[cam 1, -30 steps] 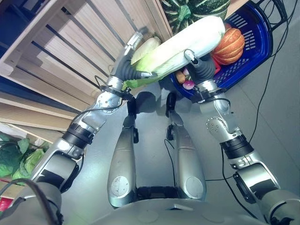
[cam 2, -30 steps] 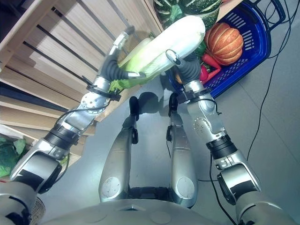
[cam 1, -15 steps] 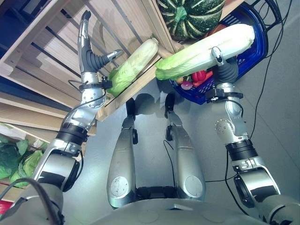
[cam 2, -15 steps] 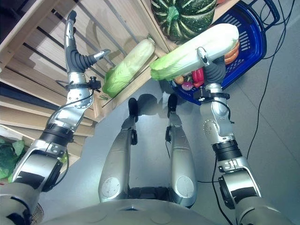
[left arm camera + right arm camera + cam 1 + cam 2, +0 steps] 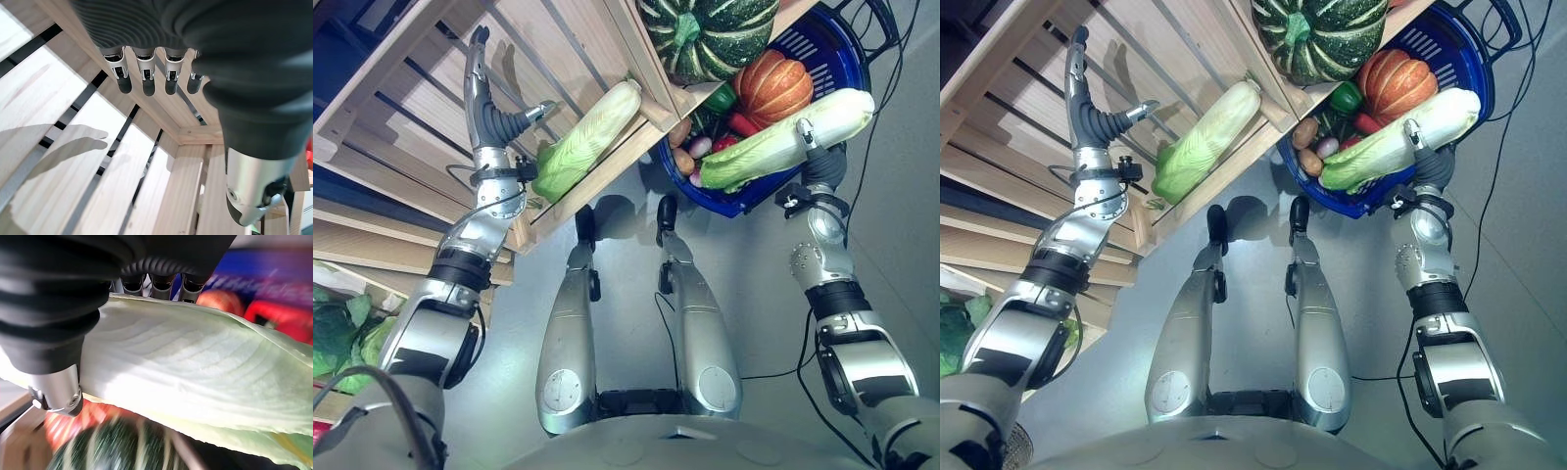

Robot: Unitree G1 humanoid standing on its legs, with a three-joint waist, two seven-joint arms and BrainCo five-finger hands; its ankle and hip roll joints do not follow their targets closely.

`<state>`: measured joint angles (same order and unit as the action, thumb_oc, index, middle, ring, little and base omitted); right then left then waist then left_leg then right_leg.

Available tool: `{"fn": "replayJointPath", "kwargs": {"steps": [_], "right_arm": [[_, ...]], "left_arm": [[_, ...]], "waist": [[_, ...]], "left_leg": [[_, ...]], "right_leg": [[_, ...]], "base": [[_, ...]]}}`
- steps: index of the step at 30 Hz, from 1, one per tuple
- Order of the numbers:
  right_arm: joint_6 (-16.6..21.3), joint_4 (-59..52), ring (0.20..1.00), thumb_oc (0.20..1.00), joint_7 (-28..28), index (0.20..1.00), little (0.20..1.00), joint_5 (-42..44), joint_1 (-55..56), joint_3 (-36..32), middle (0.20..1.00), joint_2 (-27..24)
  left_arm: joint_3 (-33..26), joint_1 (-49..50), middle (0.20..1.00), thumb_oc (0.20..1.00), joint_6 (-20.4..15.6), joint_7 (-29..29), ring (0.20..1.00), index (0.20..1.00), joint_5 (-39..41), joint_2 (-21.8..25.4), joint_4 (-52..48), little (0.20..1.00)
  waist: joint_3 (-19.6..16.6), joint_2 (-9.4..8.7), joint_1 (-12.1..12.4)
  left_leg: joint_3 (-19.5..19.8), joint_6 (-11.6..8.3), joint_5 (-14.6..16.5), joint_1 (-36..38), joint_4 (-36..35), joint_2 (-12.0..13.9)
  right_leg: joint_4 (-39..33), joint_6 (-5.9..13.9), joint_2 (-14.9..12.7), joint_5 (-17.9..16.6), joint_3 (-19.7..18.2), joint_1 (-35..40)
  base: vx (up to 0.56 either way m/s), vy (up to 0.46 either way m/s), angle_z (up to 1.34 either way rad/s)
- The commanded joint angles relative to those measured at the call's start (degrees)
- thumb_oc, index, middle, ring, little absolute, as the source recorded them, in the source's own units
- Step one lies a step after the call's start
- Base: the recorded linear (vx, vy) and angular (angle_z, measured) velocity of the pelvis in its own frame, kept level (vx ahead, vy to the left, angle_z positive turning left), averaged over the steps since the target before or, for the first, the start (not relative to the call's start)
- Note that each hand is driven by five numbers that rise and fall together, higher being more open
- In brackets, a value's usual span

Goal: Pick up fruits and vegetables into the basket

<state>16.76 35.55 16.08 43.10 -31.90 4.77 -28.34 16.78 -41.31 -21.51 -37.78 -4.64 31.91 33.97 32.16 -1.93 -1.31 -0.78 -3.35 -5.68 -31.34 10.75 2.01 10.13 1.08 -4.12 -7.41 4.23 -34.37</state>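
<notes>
A long pale napa cabbage [image 5: 769, 149] hangs tilted over the blue basket [image 5: 860, 69], leafy end low on the near side. My right hand [image 5: 819, 164] is shut on it from beneath, fingers and thumb curled round the leaves [image 5: 195, 367]. In the basket lie an orange pumpkin [image 5: 773, 86], a green pepper [image 5: 721, 98], a red pepper [image 5: 740, 123], potatoes [image 5: 682, 157] and a small pink bulb [image 5: 701, 147]. A second napa cabbage [image 5: 587, 137] rests on the wooden shelf edge. My left hand [image 5: 491, 122] is open and raised against the crate slats [image 5: 73, 147], beside that cabbage and not touching it.
A striped dark green squash [image 5: 707, 34] sits on the wooden ledge [image 5: 690, 96] just above the basket's left rim. Slatted wooden crates [image 5: 421, 59] fill the left side. Leafy greens [image 5: 342, 333] lie in a lower crate at far left. Grey floor [image 5: 891, 245] spreads to the right.
My left hand moved away from the carried cabbage and over against the crate. My right hand swung that cabbage to the right, to above the basket.
</notes>
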Motion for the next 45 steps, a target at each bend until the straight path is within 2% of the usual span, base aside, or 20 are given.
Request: {"fn": "replayJointPath", "kwargs": {"steps": [1, 7, 14, 24, 30, 35, 36, 37, 38, 39, 45], "right_arm": [[0.3, 1.7, 0.2, 0.2, -0.6, 0.2, 0.2, 2.9, -3.1, -0.9, 0.2, -3.7], [-1.5, 12.6, 0.2, 0.2, -3.0, 0.2, 0.2, 4.5, -9.3, 1.1, 0.2, -5.4], [-3.4, 21.4, 0.2, 0.2, -4.8, 0.2, 0.2, 2.5, -17.3, 3.9, 0.2, -6.9], [-7.5, 29.6, 0.2, 0.2, -3.3, 0.2, 0.2, -0.7, -26.8, 8.2, 0.2, -8.3], [-13.4, 34.5, 0.2, 0.2, -1.1, 0.2, 0.2, -1.5, -31.6, 10.3, 0.2, -9.0], [-15.7, 36.7, 0.2, 0.2, 0.4, 0.2, 0.2, -0.6, -33.1, 10.8, 0.2, -9.4], [-16.0, 37.3, 0.238, 0.238, 0.7, 0.238, 0.238, -0.6, -33.4, 10.9, 0.238, -9.4], [-16.3, 37.7, 0.36, 0.36, 1.0, 0.36, 0.36, -0.4, -33.5, 10.9, 0.36, -9.5], [-16.6, 38.0, 0.592, 0.592, 1.2, 0.592, 0.592, -0.3, -33.6, 10.9, 0.592, -9.6], [-16.9, 38.4, 1.0, 1.0, 0.7, 1.0, 1.0, -0.3, -33.5, 10.7, 1.0, -9.8], [-16.9, 39.2, 1.0, 1.0, 0.7, 1.0, 1.0, -0.5, -33.5, 10.4, 1.0, -9.9]], "left_arm": [[1.4, -3.8, 1.0, 1.0, -1.1, 0.3, 1.0, 1.0, 1.7, 2.3, 2.1, 1.0], [4.0, -6.7, 1.0, 1.0, -1.3, 1.5, 1.0, 1.0, 3.5, 2.3, 7.3, 1.0], [5.9, -9.3, 1.0, 1.0, -2.6, 1.6, 1.0, 1.0, 4.8, 1.6, 9.5, 1.0], [8.1, -12.2, 1.0, 1.0, -3.6, 1.0, 1.0, 1.0, 5.6, 0.8, 8.8, 1.0], [8.8, -12.5, 1.0, 1.0, -5.0, 0.3, 1.0, 1.0, 5.5, 0.7, 8.0, 1.0], [9.3, -12.6, 1.0, 1.0, -5.1, -0.6, 1.0, 1.0, 5.3, 0.4, 6.8, 1.0], [9.4, -12.6, 1.0, 1.0, -5.0, -0.6, 1.0, 1.0, 5.3, 0.4, 6.5, 1.0], [9.5, -12.5, 1.0, 1.0, -5.1, -0.8, 1.0, 1.0, 5.3, 0.4, 6.3, 1.0], [9.5, -12.4, 1.0, 1.0, -5.1, -0.9, 1.0, 1.0, 5.2, 0.3, 6.1, 1.0], [9.7, -12.2, 1.0, 1.0, -4.7, -1.1, 1.0, 1.0, 5.3, 0.4, 5.5, 1.0], [9.9, -11.7, 1.0, 1.0, -4.6, -1.5, 1.0, 1.0, 5.5, 0.4, 4.5, 1.0]], "waist": [[-2.4, -0.49, 1.5], [-2.4, 0.56, 2.1], [-2.4, 2.19, 2.9], [-2.4, 4.03, 4.1], [-2.4, 5.1, 4.9], [-2.4, 5.83, 5.2], [-2.4, 5.99, 5.3], [-2.4, 6.12, 5.3], [-2.4, 6.21, 5.4], [-2.4, 6.39, 5.4], [-2.4, 6.59, 5.4]], "left_leg": [[0.5, 0.31, 3.0, -2.0, 0.8, -1.3], [0.7, 0.3, 3.0, -3.3, 1.7, -1.5], [1.3, 0.11, 2.8, -6.2, 3.0, -1.9], [2.0, -0.14, 2.3, -10.6, 3.7, -2.2], [2.6, -0.27, 2.3, -13.8, 4.8, -2.3], [3.0, -0.31, 2.0, -15.4, 5.0, -2.3], [3.1, -0.28, 2.0, -15.7, 5.1, -2.3], [3.1, -0.27, 2.0, -15.9, 5.1, -2.3], [3.1, -0.25, 2.0, -16.0, 5.2, -2.3], [3.1, -0.24, 2.0, -16.1, 5.1, -2.3], [3.2, -0.25, 1.9, -16.2, 5.2, -2.4]], "right_leg": [[7.2, 3.69, 0.2, 6.5, 4.2, -0.7], [7.9, 3.57, 0.0, 6.4, 4.3, -2.2], [9.0, 3.45, -0.4, 6.3, 4.4, -5.1], [10.6, 3.38, -0.4, 6.4, 4.7, -9.8], [12.4, 3.27, -0.2, 6.9, 4.6, -13.4], [13.0, 3.2, -0.1, 6.9, 4.3, -15.2], [13.2, 3.18, -0.1, 6.9, 4.3, -15.5], [13.3, 3.19, -0.1, 7.0, 4.2, -15.8], [13.4, 3.16, -0.1, 7.0, 4.2, -15.9], [13.5, 3.13, 0.0, 7.0, 4.2, -16.1], [13.5, 3.18, 0.0, 6.8, 4.0, -16.3]], "base": [[0.0, 0.0, 0.0], [0.0, 0.0, 0.0], [0.0, 0.0, 0.0], [0.0, -0.007, 0.0], [0.0, -0.027, 0.03], [0.0, 0.0, 0.0], [0.0, 0.0, 0.0], [0.0, 0.0, 0.0], [0.0, 0.0, 0.0], [0.0, 0.0, 0.0], [0.0, 0.0, 0.0]]}}
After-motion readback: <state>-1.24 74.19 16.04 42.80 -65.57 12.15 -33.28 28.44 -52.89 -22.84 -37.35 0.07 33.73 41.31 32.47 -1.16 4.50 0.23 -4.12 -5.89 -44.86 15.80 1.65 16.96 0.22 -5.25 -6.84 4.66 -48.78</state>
